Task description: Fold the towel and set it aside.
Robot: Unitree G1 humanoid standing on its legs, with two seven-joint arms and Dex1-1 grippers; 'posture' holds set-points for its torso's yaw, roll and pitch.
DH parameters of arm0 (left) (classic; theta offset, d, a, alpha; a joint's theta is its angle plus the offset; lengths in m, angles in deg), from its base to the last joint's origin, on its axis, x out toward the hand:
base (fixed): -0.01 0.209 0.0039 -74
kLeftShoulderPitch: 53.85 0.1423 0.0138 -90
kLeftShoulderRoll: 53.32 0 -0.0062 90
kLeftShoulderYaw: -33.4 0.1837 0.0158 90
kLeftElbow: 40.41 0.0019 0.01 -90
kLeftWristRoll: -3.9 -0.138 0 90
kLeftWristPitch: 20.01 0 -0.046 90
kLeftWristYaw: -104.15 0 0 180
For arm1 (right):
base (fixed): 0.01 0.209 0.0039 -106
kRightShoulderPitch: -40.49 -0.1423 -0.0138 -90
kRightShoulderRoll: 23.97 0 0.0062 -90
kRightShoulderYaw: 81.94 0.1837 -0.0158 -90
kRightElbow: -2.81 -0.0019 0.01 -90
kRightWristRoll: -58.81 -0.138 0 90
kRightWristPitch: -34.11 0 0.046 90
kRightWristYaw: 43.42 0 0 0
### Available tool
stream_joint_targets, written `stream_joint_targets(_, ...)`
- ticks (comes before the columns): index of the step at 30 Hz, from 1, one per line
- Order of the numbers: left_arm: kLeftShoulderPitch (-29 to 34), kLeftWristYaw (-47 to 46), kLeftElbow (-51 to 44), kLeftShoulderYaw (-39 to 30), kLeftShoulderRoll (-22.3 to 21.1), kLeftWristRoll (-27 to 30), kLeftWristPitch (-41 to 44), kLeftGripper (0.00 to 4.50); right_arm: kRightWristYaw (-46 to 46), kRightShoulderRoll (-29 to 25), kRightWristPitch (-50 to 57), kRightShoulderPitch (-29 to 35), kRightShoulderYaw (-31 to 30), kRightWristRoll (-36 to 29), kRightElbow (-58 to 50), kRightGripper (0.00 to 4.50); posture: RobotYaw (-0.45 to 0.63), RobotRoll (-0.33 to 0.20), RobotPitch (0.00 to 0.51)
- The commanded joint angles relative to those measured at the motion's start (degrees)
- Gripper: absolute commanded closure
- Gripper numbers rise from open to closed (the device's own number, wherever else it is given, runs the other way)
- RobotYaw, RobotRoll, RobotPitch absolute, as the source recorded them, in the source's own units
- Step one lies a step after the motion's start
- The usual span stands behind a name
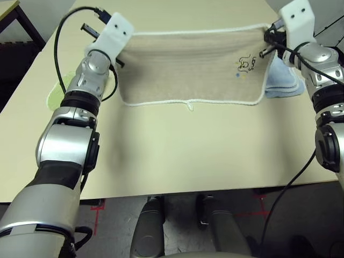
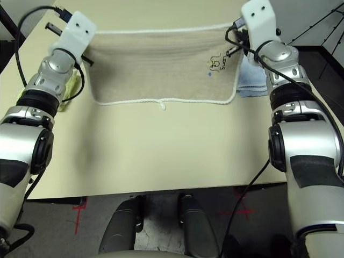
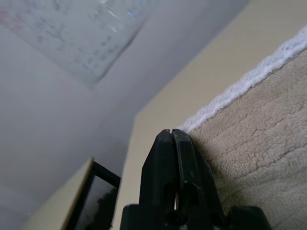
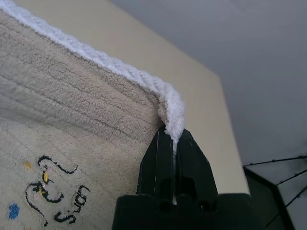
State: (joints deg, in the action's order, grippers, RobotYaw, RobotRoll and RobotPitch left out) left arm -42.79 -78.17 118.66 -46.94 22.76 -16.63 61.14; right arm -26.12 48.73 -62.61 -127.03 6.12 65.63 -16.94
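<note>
The beige towel (image 1: pixel 188 64) with white trim spans between my two arms at the far side of the table, logo (image 1: pixel 246 65) near its right end. Its lower white edge runs level, with a small loose thread in the middle. In the left wrist view my left gripper (image 3: pixel 171 134) is shut at the towel's far left corner, where the white trim (image 3: pixel 240 86) ends at the fingertips. My right gripper (image 4: pixel 171 136) is shut on the white trim of the towel's far right corner (image 4: pixel 172 108).
A light blue folded towel (image 1: pixel 282 83) lies just behind the beige towel's right end. A light green folded towel (image 1: pixel 56 94) lies under my left forearm. The tan table (image 1: pixel 188 150) stretches bare toward its near edge. Dark furniture (image 1: pixel 21 21) stands beyond the far left corner.
</note>
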Motion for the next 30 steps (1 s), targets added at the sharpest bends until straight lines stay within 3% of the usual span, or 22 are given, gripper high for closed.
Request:
stream_joint_targets(1, -1.8, -3.6, 2.6, 0.1, -1.7, -1.4, -0.5, 4.47, -4.0, -0.8, -2.6, -1.3, 1.3, 0.9, 2.8, 4.50, 0.10, 0.000, 0.183)
stream_joint_targets(6, 1.2, -2.6, 1.9, 0.6, -2.1, -1.5, -1.4, 4.47, -0.8, -0.5, -3.8, 1.1, 2.0, -0.4, 2.4, 4.50, 0.11, 0.000, 0.187)
stream_joint_targets(11, 10.1, 2.3, -4.1, 0.4, -4.1, -0.6, -1.0, 4.47, 9.1, -0.4, -3.3, 11.8, 2.7, -3.8, -5.9, 4.50, 0.12, 0.000, 0.197)
stream_joint_targets(16, 27.1, 14.2, -24.5, -1.7, -8.8, 2.2, 5.7, 4.47, 19.2, -1.9, 10.1, 31.7, 4.0, -11.0, -34.2, 4.50, 0.13, 0.000, 0.214)
stream_joint_targets(21, 38.4, 25.1, -43.9, -4.3, -13.6, 5.4, 14.8, 4.47, 25.6, -5.2, 23.9, 45.8, 4.9, -16.2, -56.7, 4.50, 0.16, 0.000, 0.221)
stream_joint_targets(25, 44.8, 42.9, -54.8, -3.8, -18.8, 12.0, 21.2, 4.47, 28.2, -7.9, 29.7, 49.4, 5.2, -18.8, -62.3, 4.50, 0.16, 0.000, 0.221)
stream_joint_targets(30, 46.3, 53.1, -58.9, -5.0, -22.3, 16.6, 27.2, 4.47, 31.1, -10.3, 31.3, 51.5, 5.6, -19.6, -63.2, 4.50, 0.16, 0.000, 0.221)
